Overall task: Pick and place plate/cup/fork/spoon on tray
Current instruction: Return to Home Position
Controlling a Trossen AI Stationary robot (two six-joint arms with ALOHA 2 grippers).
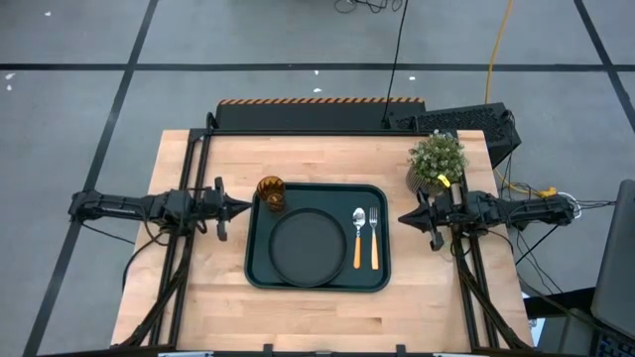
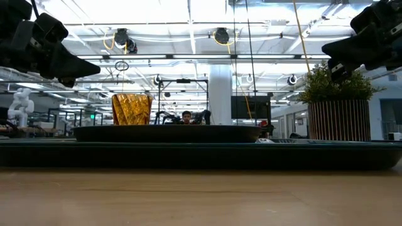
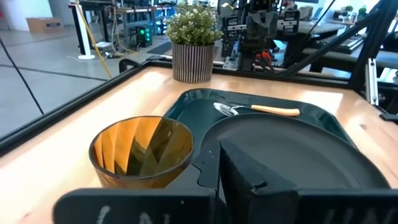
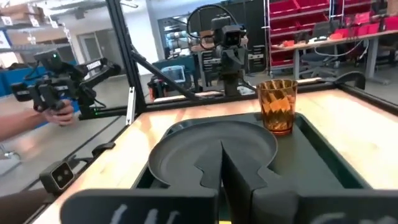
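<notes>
The dark green tray (image 1: 260, 274) lies mid-table. On it the round dark plate (image 1: 310, 246) lies flat. The amber cup (image 1: 271, 192) stands upright in the tray's far left corner. The spoon (image 1: 358, 236) and the fork (image 1: 374, 236) lie side by side right of the plate, handles toward the near edge. My left gripper (image 1: 246, 208) hovers shut, level, at the tray's left rim beside the cup (image 3: 142, 152). My right gripper (image 1: 401, 218) hovers shut, level, just off the tray's right rim. In the low view both grippers (image 2: 94, 66) (image 2: 326, 50) hang well above the tray (image 2: 201, 154).
A potted plant (image 1: 438, 159) in a striped pot stands at the table's far right, close behind my right arm. Bare wood lies near and far of the tray. In the right wrist view a person's hand (image 4: 50, 102) holds a device beyond the table.
</notes>
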